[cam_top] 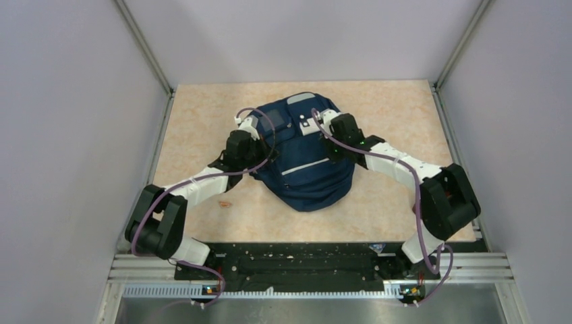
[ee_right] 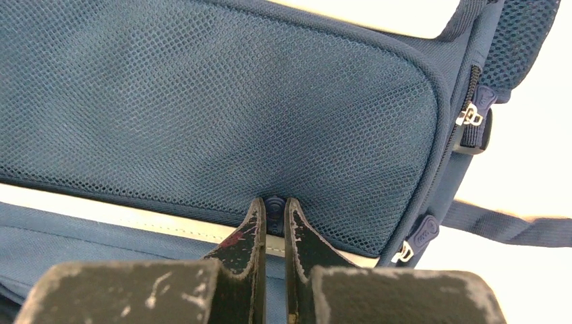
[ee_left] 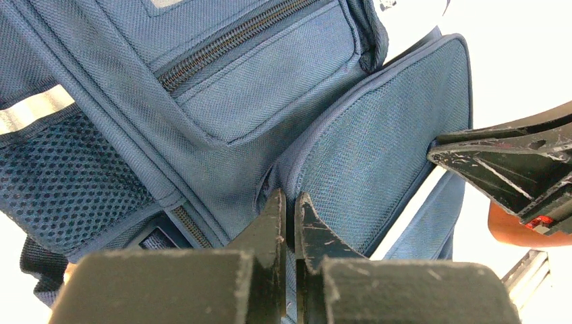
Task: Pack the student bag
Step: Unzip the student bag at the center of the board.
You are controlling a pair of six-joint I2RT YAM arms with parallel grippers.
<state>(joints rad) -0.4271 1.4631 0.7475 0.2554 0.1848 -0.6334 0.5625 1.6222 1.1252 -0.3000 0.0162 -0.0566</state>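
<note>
student bag [cam_top: 307, 179] matt woven cloth, partly mesh

The student bag [cam_top: 307, 162] fills the table's [cam_top: 202, 108] centre. The left arm [cam_top: 202, 179] and right arm [cam_top: 398, 162] block its flanks. Open tabletop lies at upper left, upper right and lower centre. The strip behind the bag looks passable, though it is hard to judge.
</note>
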